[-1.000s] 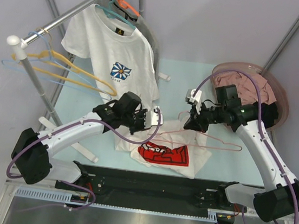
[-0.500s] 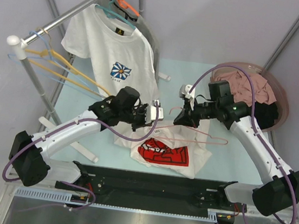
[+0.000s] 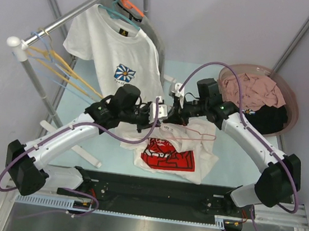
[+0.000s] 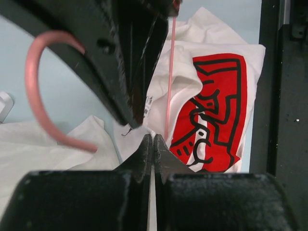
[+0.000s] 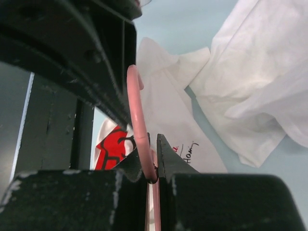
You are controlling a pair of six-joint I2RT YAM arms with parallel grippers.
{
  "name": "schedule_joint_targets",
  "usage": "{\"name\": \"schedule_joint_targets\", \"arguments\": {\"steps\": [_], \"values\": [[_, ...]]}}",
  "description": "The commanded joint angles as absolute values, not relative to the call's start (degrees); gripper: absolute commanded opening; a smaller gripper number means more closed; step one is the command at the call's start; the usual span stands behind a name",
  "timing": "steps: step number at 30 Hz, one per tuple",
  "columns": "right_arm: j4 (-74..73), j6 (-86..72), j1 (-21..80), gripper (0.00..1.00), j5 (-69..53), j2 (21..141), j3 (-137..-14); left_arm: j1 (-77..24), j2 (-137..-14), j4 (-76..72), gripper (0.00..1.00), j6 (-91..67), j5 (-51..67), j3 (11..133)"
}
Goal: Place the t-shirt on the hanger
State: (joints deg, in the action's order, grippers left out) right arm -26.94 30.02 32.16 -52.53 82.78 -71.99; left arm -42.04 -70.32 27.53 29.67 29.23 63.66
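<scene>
pale blue table [image 3: 227,164] carries the crumpled t-shirt [image 3: 169,154] and a clothes-filled tub [image 3: 288,81].

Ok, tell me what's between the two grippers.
The hanger hook: in the right wrist view it runs from the right gripper up beside the left gripper.

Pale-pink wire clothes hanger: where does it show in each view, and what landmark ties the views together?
Top external: the pale-pink wire clothes hanger lies at centre, over the white t-shirt.
Left wrist: its curved hook is at left, with a thin wire running down the centre.
Right wrist: the hook is at centre, pinched by the right gripper.
Shared landmark: the shirt's red chest print, visible in all three.
</scene>
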Motion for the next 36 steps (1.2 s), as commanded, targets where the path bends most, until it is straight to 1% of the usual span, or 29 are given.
{"name": "schedule_joint_targets", "arguments": {"steps": [1,2,4,5,6,8,9,12,14,15,17,21,25,28,30,31,32,33,34,35,36], "values": [[-12.9,24.4,33.9,0.00,-54.7,84.2,-72.2,-42.6,-68.8,25.7,0.00,27.9,34.3,67.2],[-11.5,23.8,34.1,0.00,-54.9,84.7,-72.2,-42.5,-68.6,26.5,0.00,28.1,34.5,67.3],[-8.7,22.1,34.6,0.00,-55.7,85.1,-72.2,-42.4,-68.0,27.7,0.05,28.8,33.0,67.2],[-8.3,21.8,34.7,0.00,-55.9,85.1,-72.2,-42.2,-67.7,29.3,0.10,29.2,32.1,67.1],[-8.0,21.7,34.9,0.00,-56.1,85.3,-72.2,-41.3,-66.7,29.9,0.20,29.8,31.2,67.0],[-8.0,21.4,35.1,0.00,-56.9,85.1,-72.1,-40.3,-65.7,32.0,0.30,31.5,28.8,67.2],[-7.9,21.4,35.2,0.00,-57.0,84.9,-72.2,-39.3,-64.4,32.3,0.37,34.2,27.6,67.8],[-8.2,21.4,35.7,0.00,-57.6,84.7,-72.2,-36.4,-63.8,35.7,0.47,40.0,24.7,70.0],[-7.9,21.4,36.0,0.00,-57.7,84.6,-72.2,-35.9,-64.2,40.1,0.50,43.4,23.6,71.0],[-7.4,21.1,36.0,0.00,-57.9,84.6,-72.2,-35.9,-64.5,41.7,0.53,46.9,23.3,71.2],[-6.9,20.7,36.2,0.00,-58.0,84.4,-72.2,-35.9,-64.8,44.0,0.57,48.7,23.0,70.3],[-6.2,20.7,36.4,0.00,-57.5,83.8,-72.1,-35.9,-66.2,45.2,0.60,50.1,25.0,69.4],[-5.5,20.5,36.5,0.00,-57.0,83.0,-72.2,-36.6,-68.2,42.6,0.62,49.4,26.5,69.1],[-5.3,20.2,36.7,0.00,-56.8,82.5,-72.2,-37.6,-70.0,40.9,0.58,49.3,27.6,69.0],[-5.2,20.1,37.1,0.00,-56.7,81.7,-72.2,-38.7,-71.5,40.0,0.53,49.0,27.8,68.5],[-5.3,20.2,37.1,0.00,-56.6,81.6,-72.2,-39.0,-71.9,39.4,0.48,48.9,27.9,68.3],[-5.3,20.2,37.1,0.00,-56.5,81.0,-72.2,-39.9,-72.8,39.1,0.38,48.7,27.8,68.1],[-5.3,20.1,37.1,0.00,-56.3,80.7,-72.2,-40.2,-73.1,39.0,0.31,48.6,27.9,68.2],[-5.4,19.8,37.1,0.00,-56.1,80.3,-72.2,-40.5,-73.5,39.1,0.19,48.5,28.6,68.4],[-5.4,19.4,37.0,0.00,-55.7,79.9,-72.2,-41.0,-73.7,38.6,0.00,46.7,28.4,68.4],[-5.8,19.0,36.9,0.00,-54.4,79.0,-72.2,-41.0,-73.9,37.8,0.00,45.5,28.3,68.4]]}}
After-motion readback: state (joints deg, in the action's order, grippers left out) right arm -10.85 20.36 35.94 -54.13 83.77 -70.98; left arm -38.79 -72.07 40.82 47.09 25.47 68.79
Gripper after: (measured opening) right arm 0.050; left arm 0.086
